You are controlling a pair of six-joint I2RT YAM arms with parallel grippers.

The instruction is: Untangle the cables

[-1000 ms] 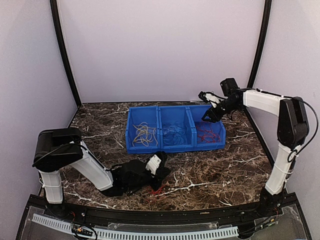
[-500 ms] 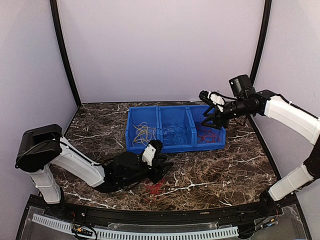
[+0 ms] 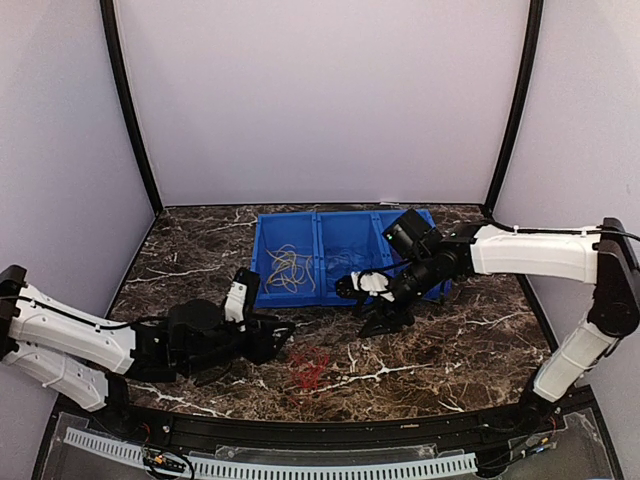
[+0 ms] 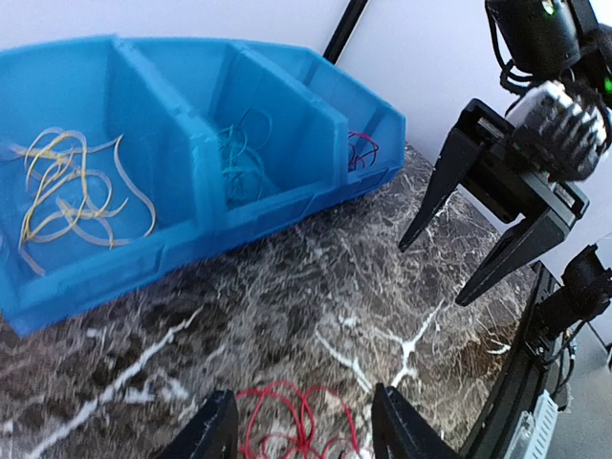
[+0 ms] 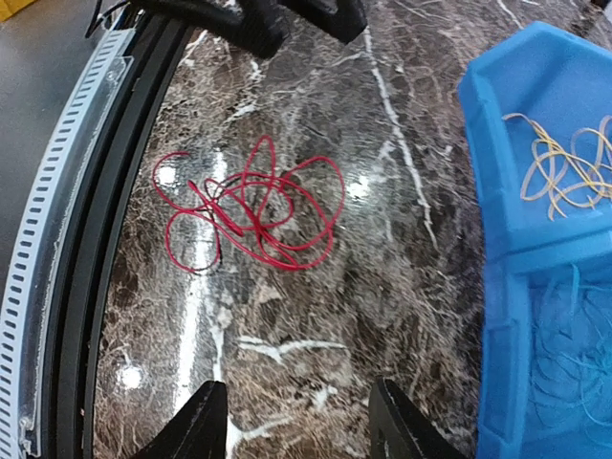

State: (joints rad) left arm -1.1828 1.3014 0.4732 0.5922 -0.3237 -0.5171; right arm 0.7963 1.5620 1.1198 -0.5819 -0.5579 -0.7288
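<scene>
A small tangle of red cables (image 3: 308,368) lies loose on the marble table (image 3: 470,340), in front of the blue bin (image 3: 330,296). My left gripper (image 3: 283,338) is open, just left of that tangle. In the left wrist view the red cables (image 4: 296,421) lie on the table between its spread fingertips, ungripped. My right gripper (image 3: 378,322) hangs open and empty between the bin and the tangle. Its wrist view looks down on the red cables (image 5: 251,206), well ahead of its fingers (image 5: 206,411).
The bin has three compartments: yellow cables (image 3: 290,268) on the left, blue cables (image 3: 350,268) in the middle, red cables (image 4: 361,148) on the right. The black front rail (image 5: 115,191) runs close to the loose tangle. The right gripper (image 4: 497,220) stands opposite the left one.
The left gripper has opened and drawn back to the left, leaving the red tangle on the table. The right arm has swung from over the bin's right compartment down to the bin's front.
</scene>
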